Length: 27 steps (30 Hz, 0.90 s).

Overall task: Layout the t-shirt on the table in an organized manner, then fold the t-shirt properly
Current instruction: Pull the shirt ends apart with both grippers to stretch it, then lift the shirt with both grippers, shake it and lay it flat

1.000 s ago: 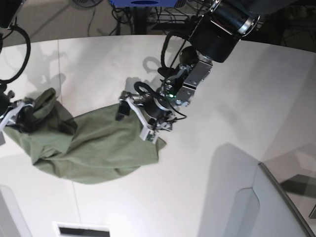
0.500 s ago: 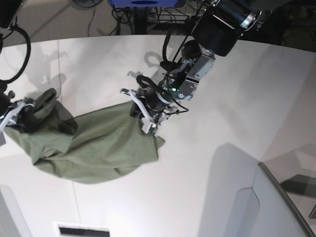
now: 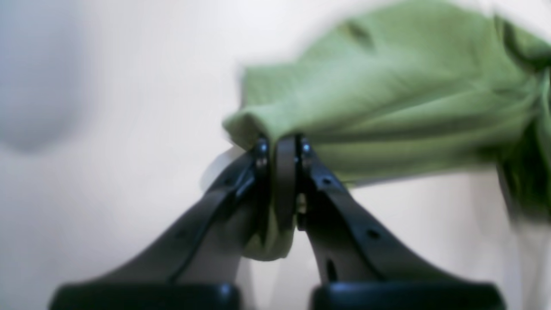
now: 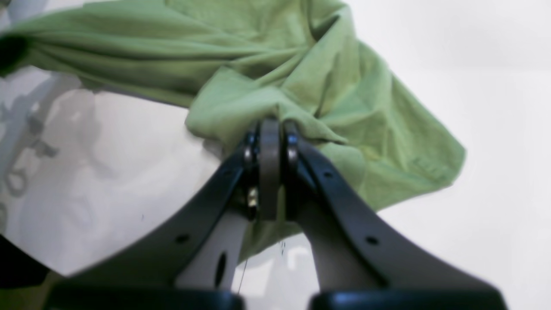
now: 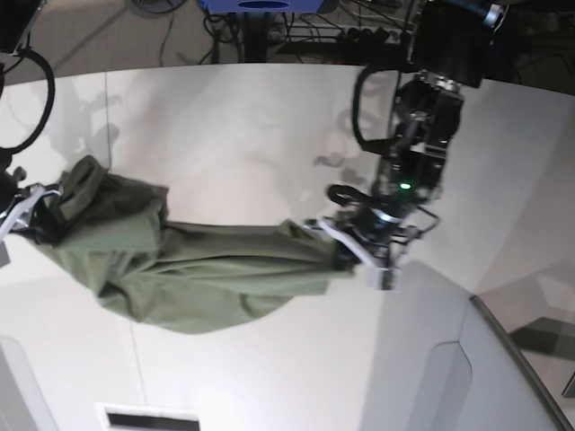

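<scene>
The olive-green t-shirt point(image 5: 198, 269) hangs stretched between my two grippers above the white table point(image 5: 225, 126), sagging at its lower middle. My left gripper point(image 5: 346, 256), on the right of the base view, is shut on one end of the t-shirt point(image 3: 387, 99); the left wrist view shows its fingers point(image 3: 258, 172) pinching a fold. My right gripper point(image 5: 40, 211), at the left edge of the base view, is shut on the other, bunched end; the right wrist view shows the t-shirt point(image 4: 301, 86) clamped at my right gripper point(image 4: 270, 137). No collar or label shows.
A grey angled panel point(image 5: 485, 377) rises at the front right of the base view. Another grey panel point(image 5: 18, 386) sits at the front left. A dark seam line point(image 5: 108, 117) runs down the table's left part. Cables and stands lie beyond the far edge.
My left gripper shut on the shirt's edge and pulled it right by about a fifth of the view. The cloth went from lying loosely spread to partly drawn out, still bunched at the left. My right gripper stayed put.
</scene>
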{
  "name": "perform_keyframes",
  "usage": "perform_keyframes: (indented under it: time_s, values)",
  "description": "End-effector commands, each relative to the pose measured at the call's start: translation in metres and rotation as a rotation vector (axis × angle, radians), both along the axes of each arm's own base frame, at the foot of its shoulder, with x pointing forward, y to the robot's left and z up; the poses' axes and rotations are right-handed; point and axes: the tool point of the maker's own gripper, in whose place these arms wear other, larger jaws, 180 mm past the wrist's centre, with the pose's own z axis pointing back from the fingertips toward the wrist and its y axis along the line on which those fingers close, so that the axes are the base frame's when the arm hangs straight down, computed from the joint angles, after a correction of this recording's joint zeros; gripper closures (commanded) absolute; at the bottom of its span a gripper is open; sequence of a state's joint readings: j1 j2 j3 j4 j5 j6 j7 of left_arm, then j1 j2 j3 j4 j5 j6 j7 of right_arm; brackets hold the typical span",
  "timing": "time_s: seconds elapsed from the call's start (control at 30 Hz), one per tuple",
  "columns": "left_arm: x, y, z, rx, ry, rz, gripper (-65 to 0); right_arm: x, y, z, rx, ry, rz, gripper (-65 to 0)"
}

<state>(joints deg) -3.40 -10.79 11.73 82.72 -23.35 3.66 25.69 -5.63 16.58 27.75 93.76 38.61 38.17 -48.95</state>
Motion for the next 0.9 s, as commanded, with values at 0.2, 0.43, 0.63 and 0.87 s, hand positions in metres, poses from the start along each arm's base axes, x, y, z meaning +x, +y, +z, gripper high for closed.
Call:
perform_keyframes:
  time_s: [0.2,0.43,0.63,0.87]
  values:
    - [0.022,0.056,0.105,-0.021,-0.186,0.136,0.0,0.025,0.034,0.064,-0.062,-0.199,0.125,0.0]
    - [0.006,0.117,0.175,0.026,-0.319,0.250,0.0,0.023,0.021,0.110,-0.127,-0.327,0.089,0.0]
    - [-0.004,0.158,0.193,0.060,-0.364,0.326,0.0,0.017,0.007,0.128,-0.186,-0.352,0.046,0.0]
    - [-0.002,0.152,0.180,0.056,-0.335,0.293,0.0,0.013,0.011,0.131,-0.086,-0.366,0.052,0.0]
